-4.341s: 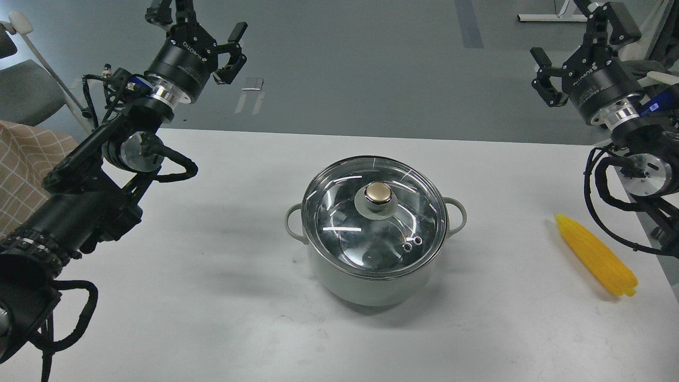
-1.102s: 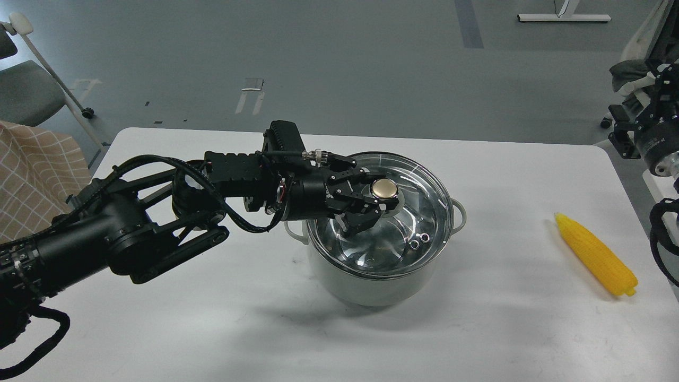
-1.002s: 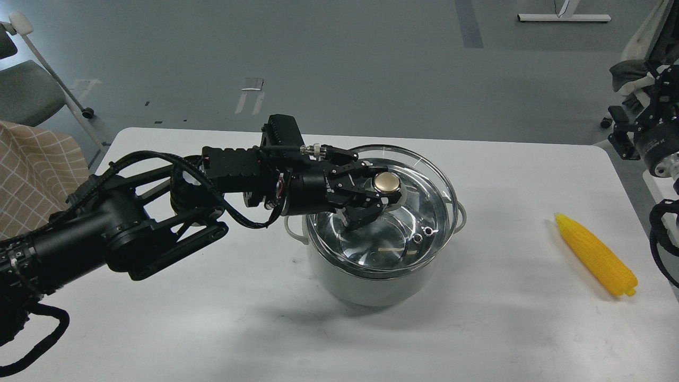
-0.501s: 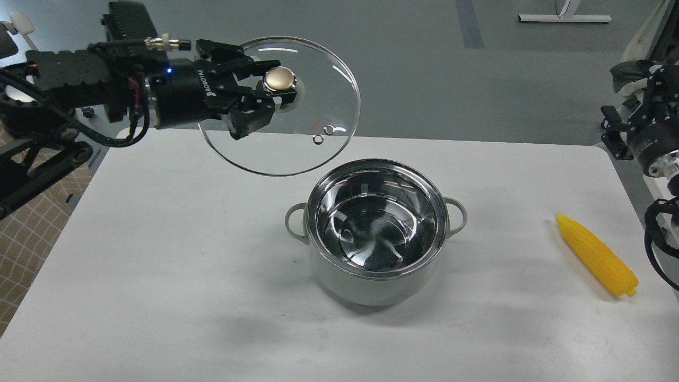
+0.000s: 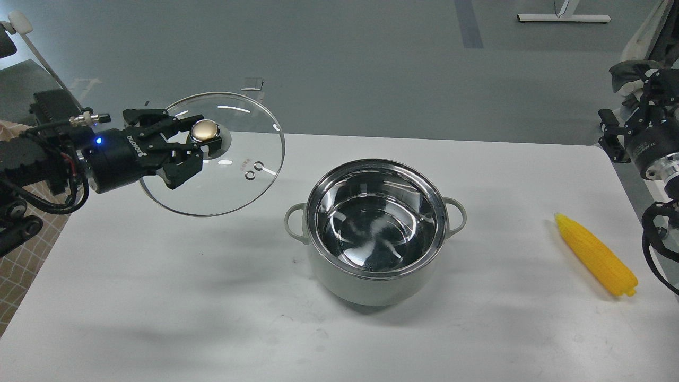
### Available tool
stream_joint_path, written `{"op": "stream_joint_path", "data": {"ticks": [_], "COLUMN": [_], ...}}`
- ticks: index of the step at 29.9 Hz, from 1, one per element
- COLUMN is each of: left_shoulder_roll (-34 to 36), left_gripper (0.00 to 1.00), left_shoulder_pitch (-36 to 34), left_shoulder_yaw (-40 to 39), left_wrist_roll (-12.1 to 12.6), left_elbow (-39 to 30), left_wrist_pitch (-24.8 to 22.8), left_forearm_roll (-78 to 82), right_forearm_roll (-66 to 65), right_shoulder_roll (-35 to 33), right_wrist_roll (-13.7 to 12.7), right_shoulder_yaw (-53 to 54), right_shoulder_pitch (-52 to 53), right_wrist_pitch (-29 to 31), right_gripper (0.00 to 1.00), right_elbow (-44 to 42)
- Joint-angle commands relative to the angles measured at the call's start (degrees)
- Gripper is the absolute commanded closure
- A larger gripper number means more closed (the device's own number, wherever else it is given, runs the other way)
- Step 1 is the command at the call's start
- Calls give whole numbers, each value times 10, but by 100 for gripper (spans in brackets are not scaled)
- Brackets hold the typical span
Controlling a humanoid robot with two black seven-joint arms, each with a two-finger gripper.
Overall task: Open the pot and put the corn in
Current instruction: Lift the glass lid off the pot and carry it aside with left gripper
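Note:
The pale grey-green pot (image 5: 368, 286) stands uncovered at the middle of the white table, its shiny steel inside empty. My left gripper (image 5: 199, 142) is shut on the gold knob (image 5: 205, 130) of the clear glass lid (image 5: 238, 183) and holds the lid tilted in the air, left of the pot and above the table's far left part. The yellow corn (image 5: 597, 254) lies on the table at the right, pointed end away from me. My right gripper (image 5: 612, 135) hangs at the right edge beyond the table, well apart from the corn; its fingers are wide open.
The white table (image 5: 185, 307) carries only the pot and the corn. A checked cloth (image 5: 18, 254) and a chair (image 5: 21, 79) are off the table's left edge. Grey floor lies beyond the far edge.
My left gripper lifted the lid off the pot, carried it up and left, and has now lowered it further left. The pot is open. The corn has not moved.

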Motion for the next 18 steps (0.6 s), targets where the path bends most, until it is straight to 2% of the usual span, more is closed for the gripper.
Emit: {"op": "stream_joint_path", "data": {"ticks": [1, 11, 18], "left_shoulder_roll": [-7, -35, -63], "left_gripper": [86, 85, 82], "left_shoulder_pitch": [22, 104, 129], "left_shoulder_yaw": [0, -1, -1], "left_wrist_roll": [0, 0, 0], "left_elbow": [39, 75, 119], "left_wrist_pitch": [26, 71, 100], "left_forearm_roll": [0, -2, -2], "right_forearm_roll": [0, 0, 0], "right_shoulder_roll": [0, 2, 2], "right_wrist_roll": [0, 0, 0], "right_shoulder_yaw": [0, -1, -1], "right_shoulder_pitch": [-2, -2, -5], "right_wrist_pitch": [0, 0, 0], "right_gripper": [0, 0, 0], "right_elbow": [0, 0, 0]}}
